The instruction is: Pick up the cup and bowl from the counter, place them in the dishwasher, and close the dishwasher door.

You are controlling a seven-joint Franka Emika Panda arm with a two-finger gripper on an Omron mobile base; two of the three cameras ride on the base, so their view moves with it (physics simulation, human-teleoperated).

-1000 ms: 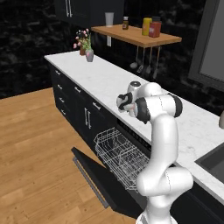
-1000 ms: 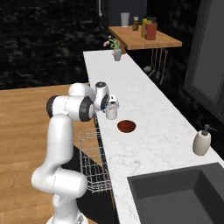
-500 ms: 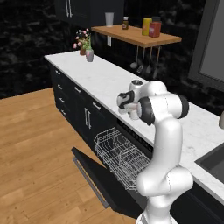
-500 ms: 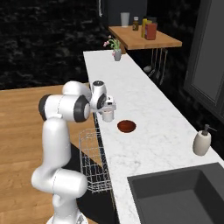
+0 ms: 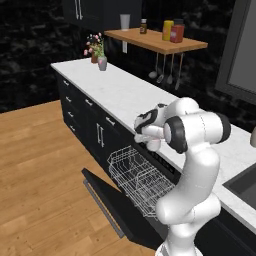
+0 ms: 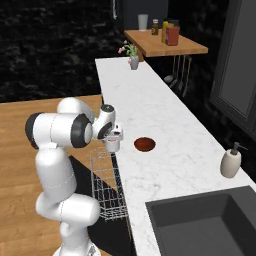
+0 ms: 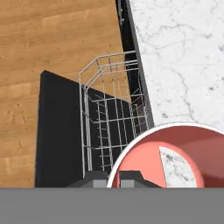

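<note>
My gripper [image 6: 112,136] is shut on the rim of the cup [image 6: 113,144], a small grey-white cup that hangs at the front edge of the counter [image 6: 150,100]. In the hand view the cup [image 7: 175,157] shows its red inside at the lower right, with my gripper [image 7: 113,177] pinching its wall. The reddish-brown bowl [image 6: 144,144] lies on the marble just right of the cup. Below, the dishwasher stands open, its white wire rack [image 5: 137,177] pulled out over the lowered dishwasher door [image 5: 112,205]. The rack [image 7: 113,118] and door [image 7: 59,131] lie under the hand.
A beige soap dispenser [image 6: 231,162] stands by the dark sink [image 6: 205,225]. A small flower vase [image 6: 133,61] sits at the counter's far end, under a wooden shelf [image 6: 165,42] with jars. Wooden floor [image 5: 45,165] spreads in front of the black cabinets.
The jaws closed on the cup. The arm then carried it from beside the bowl toward the counter's front edge, above the rack. The bowl has not moved.
</note>
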